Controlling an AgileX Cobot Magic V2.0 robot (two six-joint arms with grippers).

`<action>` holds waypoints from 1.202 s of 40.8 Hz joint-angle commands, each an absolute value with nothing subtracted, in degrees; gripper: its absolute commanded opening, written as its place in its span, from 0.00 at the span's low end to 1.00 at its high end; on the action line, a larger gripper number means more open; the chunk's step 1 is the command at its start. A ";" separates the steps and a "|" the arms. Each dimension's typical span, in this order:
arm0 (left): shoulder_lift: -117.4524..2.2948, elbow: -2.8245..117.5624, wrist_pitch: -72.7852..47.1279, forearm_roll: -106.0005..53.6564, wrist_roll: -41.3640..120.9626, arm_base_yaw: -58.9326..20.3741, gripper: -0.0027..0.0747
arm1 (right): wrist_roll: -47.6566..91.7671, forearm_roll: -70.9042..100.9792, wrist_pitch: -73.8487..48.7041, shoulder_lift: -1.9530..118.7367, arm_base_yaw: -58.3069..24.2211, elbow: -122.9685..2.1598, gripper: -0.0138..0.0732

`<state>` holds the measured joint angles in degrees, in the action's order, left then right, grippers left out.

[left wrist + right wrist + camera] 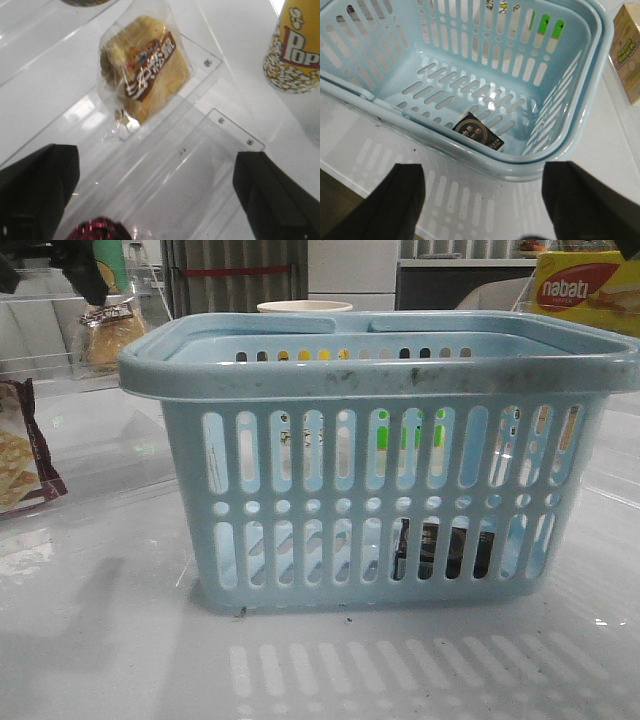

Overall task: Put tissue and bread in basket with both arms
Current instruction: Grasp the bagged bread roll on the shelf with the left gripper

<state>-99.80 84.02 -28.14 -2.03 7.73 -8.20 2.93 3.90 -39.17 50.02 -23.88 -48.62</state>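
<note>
The light-blue basket [380,490] stands mid-table. The tissue, a small dark pack [479,132], lies flat on the basket floor near a wall and shows through the slots in the front view [445,550]. The bread [145,67], a golden loaf in a clear bag with a brown-and-white label, leans on a clear acrylic shelf at the far left [110,335]. My left gripper [160,195] is open and empty, short of the bread and apart from it. My right gripper [482,200] is open and empty, above the table just outside the basket rim [560,155].
A maroon-edged cracker packet [20,455] lies at the left edge. A yellow nabati box [585,285] sits back right. A popcorn cup [295,50] stands near the acrylic shelf [220,125]. A cream box [627,50] stands beside the basket. A shiny red object [97,230] lies under the left gripper.
</note>
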 commanded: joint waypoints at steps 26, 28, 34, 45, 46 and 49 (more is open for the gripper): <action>-115.27 101.45 -14.37 -1.66 7.66 -7.04 0.69 | 3.60 4.14 -35.72 49.61 -23.82 -50.25 0.84; -115.27 101.45 -14.47 -1.66 7.66 -7.04 0.63 | 3.60 4.14 -35.72 49.61 -23.82 -50.25 0.84; -115.27 101.45 -14.77 -1.56 7.66 -7.04 0.48 | 3.60 4.14 -35.72 49.61 -23.82 -50.25 0.84; -113.77 105.89 -25.10 -1.56 7.66 -7.04 0.29 | 3.60 4.14 -35.72 49.61 -23.82 -50.25 0.84; -113.49 106.62 -26.27 -1.56 7.66 -7.04 0.28 | 3.60 4.14 -35.72 49.61 -23.82 -50.25 0.84; -112.23 108.49 -30.15 -1.66 7.66 -7.04 0.23 | 3.60 4.14 -35.72 49.61 -23.82 -50.25 0.84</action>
